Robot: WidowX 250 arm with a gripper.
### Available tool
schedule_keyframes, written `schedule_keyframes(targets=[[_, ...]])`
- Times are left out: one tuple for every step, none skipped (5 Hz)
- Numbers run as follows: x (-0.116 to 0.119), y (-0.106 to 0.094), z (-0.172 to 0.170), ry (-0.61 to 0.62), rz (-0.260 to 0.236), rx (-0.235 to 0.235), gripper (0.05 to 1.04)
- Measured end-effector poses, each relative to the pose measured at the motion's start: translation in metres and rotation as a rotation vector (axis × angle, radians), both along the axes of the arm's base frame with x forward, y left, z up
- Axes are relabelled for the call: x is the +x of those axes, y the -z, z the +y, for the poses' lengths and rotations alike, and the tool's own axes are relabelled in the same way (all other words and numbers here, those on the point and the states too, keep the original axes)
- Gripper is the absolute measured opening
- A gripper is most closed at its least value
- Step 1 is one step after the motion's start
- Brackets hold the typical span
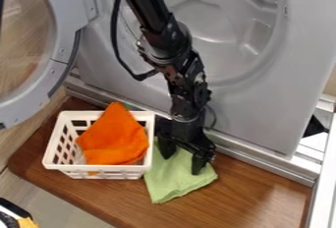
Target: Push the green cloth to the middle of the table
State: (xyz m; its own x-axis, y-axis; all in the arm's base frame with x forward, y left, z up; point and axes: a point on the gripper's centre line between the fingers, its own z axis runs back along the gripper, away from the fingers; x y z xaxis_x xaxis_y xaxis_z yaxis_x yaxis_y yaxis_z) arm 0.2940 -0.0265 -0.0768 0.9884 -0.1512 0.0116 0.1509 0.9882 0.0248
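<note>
Gripper [183, 162] at green cloth [172, 180], jaws wide
Cloth lies on brown table [246, 197] beneath the gripper; white basket [111, 173] holding orange cloth [115, 136] stands at its 10 o'clock

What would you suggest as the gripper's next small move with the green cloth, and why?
I would probably press the gripper lightly down and slide the cloth away from the basket, towards the middle of the table: its spread fingers are at the cloth, which lies right beside the basket.
</note>
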Motion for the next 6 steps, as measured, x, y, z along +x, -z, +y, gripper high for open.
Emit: schedule_keyframes(targets=[[-0.001, -0.004, -0.001, 0.01, 0.006, 0.002, 1.0], [0.004, -0.022, -0.006, 0.027, -0.025, 0.003, 1.0], [0.005, -0.035, -0.011, 0.049, -0.051, 0.007, 0.999], [0.006, -0.051, -0.016, 0.076, -0.083, 0.012, 0.999], [-0.001, -0.075, -0.022, 0.097, -0.124, -0.001, 0.999], [-0.016, -0.092, -0.028, 0.107, -0.152, -0.009, 0.999]])
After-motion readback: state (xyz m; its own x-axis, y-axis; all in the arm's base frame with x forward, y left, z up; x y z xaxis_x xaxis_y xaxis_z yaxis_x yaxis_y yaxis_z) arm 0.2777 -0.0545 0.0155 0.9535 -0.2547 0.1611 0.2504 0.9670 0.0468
